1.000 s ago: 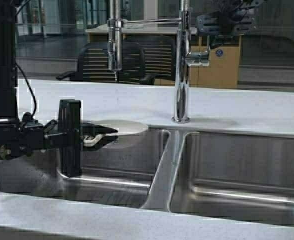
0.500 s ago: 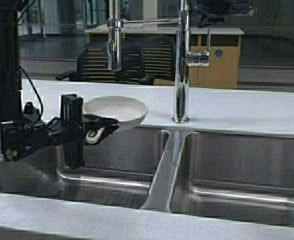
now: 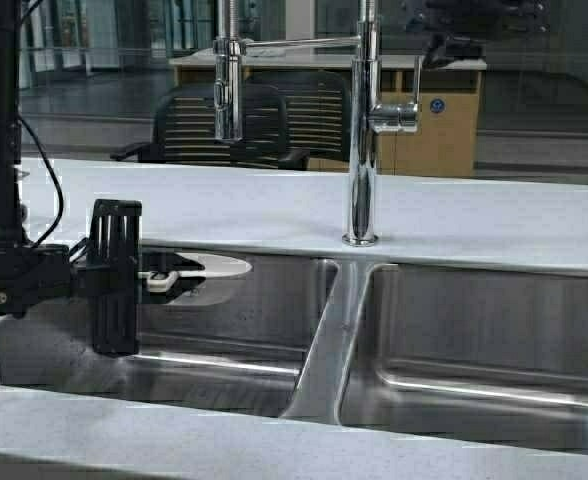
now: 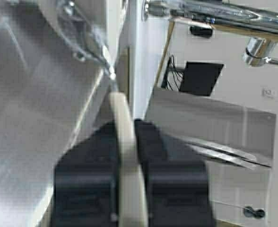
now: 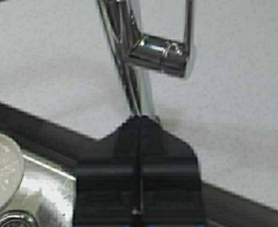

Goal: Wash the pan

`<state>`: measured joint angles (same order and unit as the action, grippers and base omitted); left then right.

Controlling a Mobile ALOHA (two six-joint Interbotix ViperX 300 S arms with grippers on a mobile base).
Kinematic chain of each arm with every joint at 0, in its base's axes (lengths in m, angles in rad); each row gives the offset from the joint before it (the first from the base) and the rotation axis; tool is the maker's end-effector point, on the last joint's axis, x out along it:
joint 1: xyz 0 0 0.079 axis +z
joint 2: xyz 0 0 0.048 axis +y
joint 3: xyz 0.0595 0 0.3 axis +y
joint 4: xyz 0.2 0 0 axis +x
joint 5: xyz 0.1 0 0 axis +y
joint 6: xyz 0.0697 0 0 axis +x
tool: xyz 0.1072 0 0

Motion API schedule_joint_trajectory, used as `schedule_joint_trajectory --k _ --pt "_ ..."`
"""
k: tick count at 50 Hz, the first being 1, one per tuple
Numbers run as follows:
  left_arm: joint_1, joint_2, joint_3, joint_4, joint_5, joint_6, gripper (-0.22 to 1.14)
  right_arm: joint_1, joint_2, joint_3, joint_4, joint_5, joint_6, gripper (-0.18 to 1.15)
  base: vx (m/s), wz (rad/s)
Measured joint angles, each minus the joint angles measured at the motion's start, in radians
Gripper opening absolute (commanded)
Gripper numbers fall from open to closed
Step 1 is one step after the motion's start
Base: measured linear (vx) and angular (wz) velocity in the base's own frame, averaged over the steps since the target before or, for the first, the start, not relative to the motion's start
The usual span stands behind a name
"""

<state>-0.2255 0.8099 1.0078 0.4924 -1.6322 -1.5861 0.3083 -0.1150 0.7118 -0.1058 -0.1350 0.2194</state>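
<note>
White surface [image 3: 274, 205] wraps a double steel sink [image 3: 454, 330], tall chrome faucet [image 3: 362, 130] standing at the far edge between the two basins, its spout reaching left over the left basin. Left arm comes in from the left over the left basin, left claw [image 3: 164, 278] clamped on the pan handle [image 4: 125, 156]. Pan [image 3: 214, 266] sits edge-on, roughly level, above the left basin and left of the spout. Right claw [image 5: 138, 142] is up high near the faucet lever [image 5: 160, 54], fingers together, holding nothing
</note>
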Motion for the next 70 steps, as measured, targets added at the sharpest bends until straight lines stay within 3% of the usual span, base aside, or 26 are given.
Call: schedule_joint_trajectory --k 10,21,30,42,51,57,64,70 --pt "-0.009 -0.015 0.025 0.005 0.066 0.091 0.03 0.097 -0.106 0.14 0.011 -0.083 0.012 0.07 0.0 0.0" --pt "0.0 -0.115 0.026 -0.017 0.353 0.261 0.03 0.107 -0.195 0.247 0.049 -0.15 0.006 0.07 0.0 0.0" --pt "-0.008 -0.291 0.018 -0.014 0.755 0.396 0.03 0.103 -0.218 0.259 0.049 -0.163 0.006 0.07 0.0 0.0" --pt "-0.089 -0.589 -0.097 -0.012 1.505 0.738 0.03 0.104 -0.218 0.259 0.052 -0.201 0.006 0.07 0.0 0.0" --pt "-0.153 -0.733 -0.204 -0.005 1.809 0.92 0.03 0.104 -0.218 0.259 0.054 -0.222 0.006 0.07 0.0 0.0" --pt "-0.19 -0.805 -0.249 0.067 1.965 0.94 0.03 0.104 -0.225 0.259 0.054 -0.229 0.006 0.07 0.0 0.0" --pt "-0.267 -0.877 -0.285 0.222 2.146 0.927 0.03 0.106 -0.238 0.261 0.054 -0.238 0.006 0.07 0.0 0.0" --pt "-0.284 -0.881 -0.29 0.299 2.2 0.89 0.03 0.104 -0.239 0.259 0.054 -0.239 0.006 0.07 0.0 0.0"
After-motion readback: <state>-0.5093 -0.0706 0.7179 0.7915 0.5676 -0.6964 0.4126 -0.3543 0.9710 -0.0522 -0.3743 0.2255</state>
